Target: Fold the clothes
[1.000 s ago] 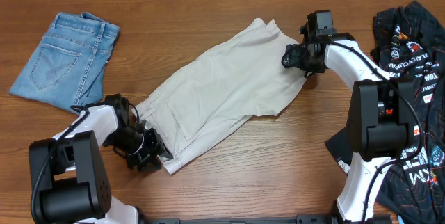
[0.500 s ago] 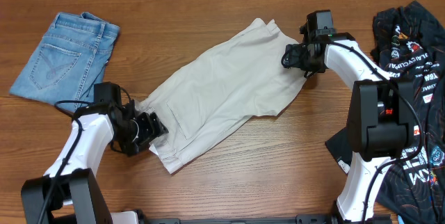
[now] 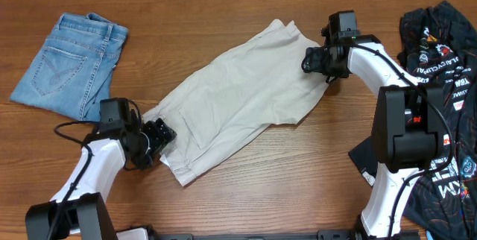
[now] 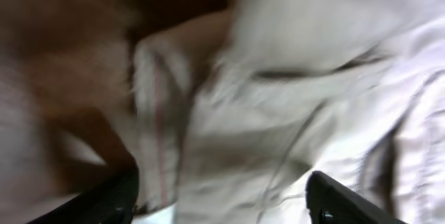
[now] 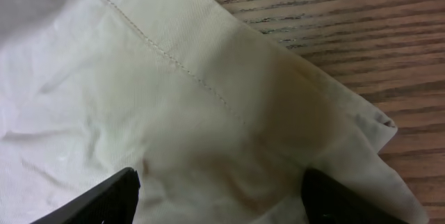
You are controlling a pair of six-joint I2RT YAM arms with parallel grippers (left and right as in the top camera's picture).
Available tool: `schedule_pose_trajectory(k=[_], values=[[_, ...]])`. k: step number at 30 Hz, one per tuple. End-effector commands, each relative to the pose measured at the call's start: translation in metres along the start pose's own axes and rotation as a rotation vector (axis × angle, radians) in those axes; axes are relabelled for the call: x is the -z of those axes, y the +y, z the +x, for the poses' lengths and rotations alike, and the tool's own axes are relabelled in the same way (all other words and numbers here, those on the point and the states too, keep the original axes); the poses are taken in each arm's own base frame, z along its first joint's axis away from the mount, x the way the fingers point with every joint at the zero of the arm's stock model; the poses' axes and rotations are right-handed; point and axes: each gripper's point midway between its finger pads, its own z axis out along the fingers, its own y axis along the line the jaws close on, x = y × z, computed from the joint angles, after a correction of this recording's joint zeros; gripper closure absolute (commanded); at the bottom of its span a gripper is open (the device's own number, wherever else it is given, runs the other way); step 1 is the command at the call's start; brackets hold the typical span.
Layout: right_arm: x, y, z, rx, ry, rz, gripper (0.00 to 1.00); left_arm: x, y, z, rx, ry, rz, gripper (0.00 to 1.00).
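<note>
The left gripper point(image 3: 159, 134) is standing with jaws spread wide, and the waistband end of the beige shorts point(image 3: 238, 95) is lying between and just ahead of them. It should be pinching both layers squarely. The right gripper point(image 3: 316, 61) is hovering with jaws parted, the leg hem lying beneath them, and needs a matching bite.

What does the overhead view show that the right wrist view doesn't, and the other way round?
Only overhead: the denim shorts, the black jersey, the left tool at the beige shorts' lower-left end. Only right wrist: the stitched seam and a folded corner up close. Both: the beige shorts on the wooden table, the right tool open over them.
</note>
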Motion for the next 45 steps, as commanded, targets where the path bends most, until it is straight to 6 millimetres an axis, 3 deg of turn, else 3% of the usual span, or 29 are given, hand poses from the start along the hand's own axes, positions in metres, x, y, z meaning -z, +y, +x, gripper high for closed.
schedule_pose_trajectory(k=[1, 4, 7, 8, 13, 17, 21, 26, 31, 37, 39, 40, 43, 45], values=[[-0.030, -0.014, 0.026, -0.011, 0.089, 0.040, 0.21, -0.024, 0.020, 0.029, 0.014, 0.083, 0.000, 0.36], [-0.029, -0.014, 0.026, -0.011, 0.091, 0.041, 0.21, -0.025, 0.020, 0.033, 0.016, 0.095, 0.011, 0.56], [-0.029, -0.014, 0.026, -0.011, 0.092, 0.041, 0.20, -0.024, 0.019, 0.034, 0.018, 0.101, 0.015, 0.93], [-0.029, -0.014, 0.027, -0.012, 0.093, 0.041, 0.19, -0.024, 0.019, 0.033, 0.018, 0.100, 0.016, 0.96], [-0.029, -0.014, 0.027, -0.012, 0.096, 0.042, 0.17, -0.023, 0.018, 0.027, 0.013, 0.079, 0.013, 0.96], [-0.025, -0.014, 0.027, -0.016, 0.099, 0.043, 0.16, -0.011, 0.014, 0.005, -0.013, 0.043, 0.007, 0.96], [-0.006, -0.010, 0.015, -0.017, 0.057, 0.037, 0.12, 0.021, 0.029, -0.029, 0.004, 0.000, -0.093, 0.96], [0.039, 0.002, -0.015, -0.008, -0.041, 0.009, 0.12, 0.081, 0.055, -0.076, 0.061, -0.082, -0.209, 0.96], [0.075, 0.043, -0.020, 0.088, -0.063, -0.124, 0.16, 0.125, 0.055, -0.108, 0.110, -0.159, -0.165, 0.96], [0.086, 0.077, -0.014, 0.152, -0.076, -0.154, 0.15, 0.127, 0.045, -0.108, 0.095, -0.152, -0.135, 0.96], [0.085, 0.082, -0.011, 0.164, -0.073, -0.156, 0.15, 0.126, 0.044, -0.106, 0.093, -0.143, -0.137, 0.92], [0.085, 0.085, -0.010, 0.170, -0.073, -0.158, 0.14, 0.125, 0.044, -0.105, 0.093, -0.138, -0.138, 0.81], [0.085, 0.088, -0.009, 0.176, -0.071, -0.160, 0.12, 0.124, 0.045, -0.100, 0.097, -0.121, -0.150, 0.32], [0.085, 0.088, -0.007, 0.175, -0.064, -0.158, 0.12, 0.125, 0.049, -0.097, 0.105, -0.110, -0.169, 0.24]])
